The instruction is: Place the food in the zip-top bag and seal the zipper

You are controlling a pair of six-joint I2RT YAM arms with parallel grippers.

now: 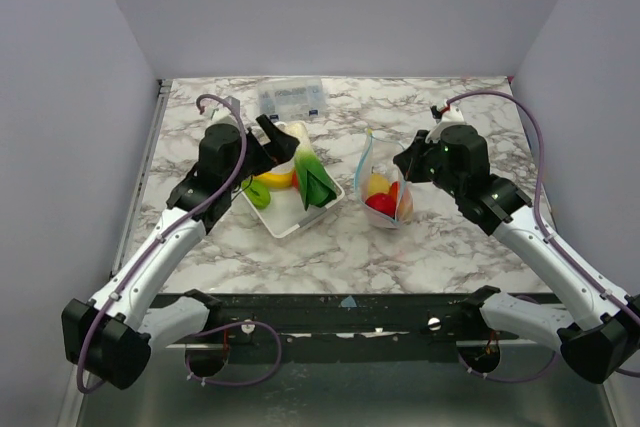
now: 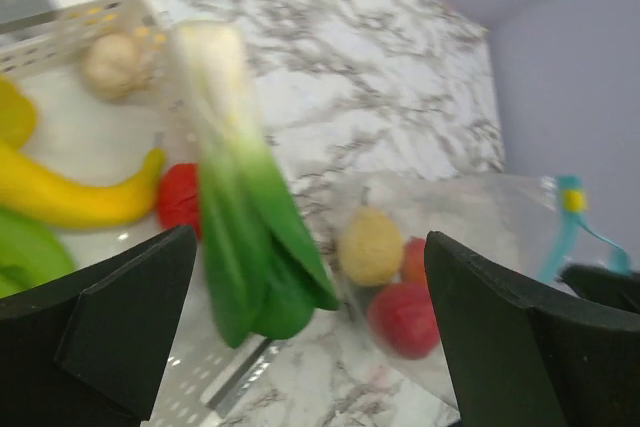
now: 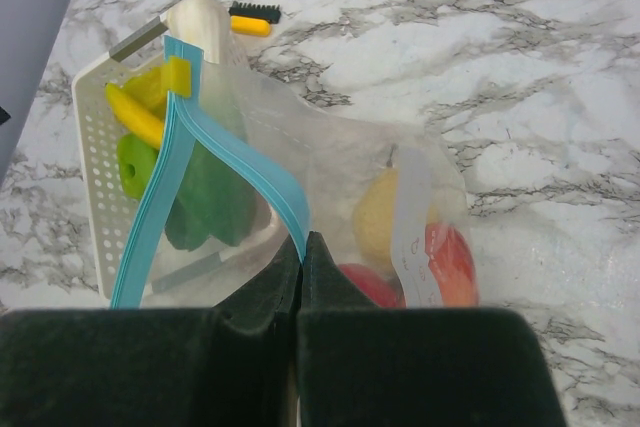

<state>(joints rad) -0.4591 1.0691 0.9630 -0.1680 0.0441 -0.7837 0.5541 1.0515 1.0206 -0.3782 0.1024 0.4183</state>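
The zip-top bag (image 1: 388,197) stands open on the marble, right of the white tray (image 1: 285,225). It holds a yellow piece (image 3: 375,212) and red pieces (image 3: 445,262). My right gripper (image 3: 302,239) is shut on the blue zipper (image 3: 230,147) at the bag's mouth and holds it up; it also shows in the top view (image 1: 405,162). My left gripper (image 1: 280,144) is wide open and empty over the tray, above a green-and-white vegetable (image 2: 240,227), which looks blurred. A banana (image 2: 70,197), a red piece (image 2: 180,197), a green piece (image 1: 258,194) and a beige piece (image 2: 115,65) lie in the tray.
A rigid clear box with blue labels (image 1: 290,97) stands behind the tray near the back wall. Grey walls close in the table on three sides. The bag (image 2: 470,217) stands just right of the tray's corner.
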